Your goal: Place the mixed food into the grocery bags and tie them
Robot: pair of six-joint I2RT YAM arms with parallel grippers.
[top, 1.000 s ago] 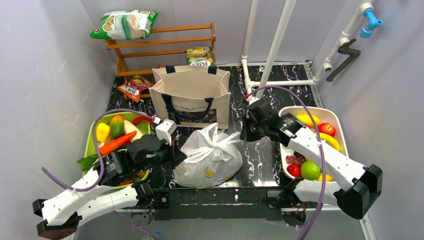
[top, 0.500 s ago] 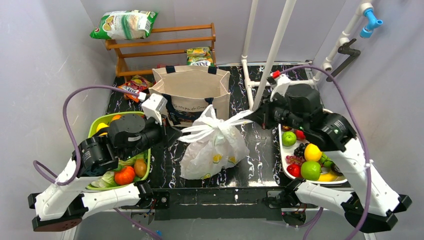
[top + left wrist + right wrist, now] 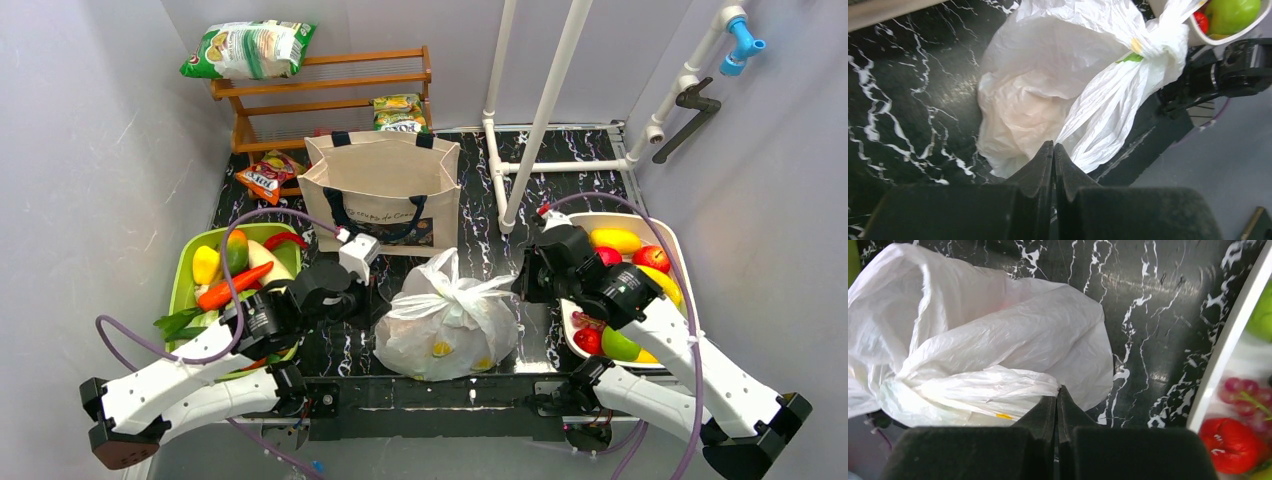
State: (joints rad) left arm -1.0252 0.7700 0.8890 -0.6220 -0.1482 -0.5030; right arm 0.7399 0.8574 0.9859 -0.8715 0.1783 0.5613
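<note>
The white plastic bag [image 3: 445, 325] sits on the dark marble table near its front edge. Its handles are knotted on top [image 3: 455, 297], and yellow fruit prints mark its lower side. My left gripper [image 3: 380, 300] is at the bag's left; in the left wrist view [image 3: 1053, 146] it is shut, with a handle strand [image 3: 1108, 95] running to its tips. My right gripper [image 3: 518, 285] is at the bag's right; in the right wrist view [image 3: 1058, 389] it is shut on the end of the other strand [image 3: 983, 387]. The beige canvas tote [image 3: 385, 185] stands open behind the bag.
A green tray [image 3: 183, 290] of vegetables lies at the left. A white tray [image 3: 682, 250] of fruit lies at the right. A wooden rack [image 3: 320, 85] with snack packets [image 3: 250, 48] stands at the back, an orange packet [image 3: 268, 178] below it. White pipes [image 3: 540, 110] rise at the back right.
Both grippers have come down and to the right from the raised, stretched-out pull of half a second ago. The handles are now slack around the knot, and the bag has settled slightly to the right.
</note>
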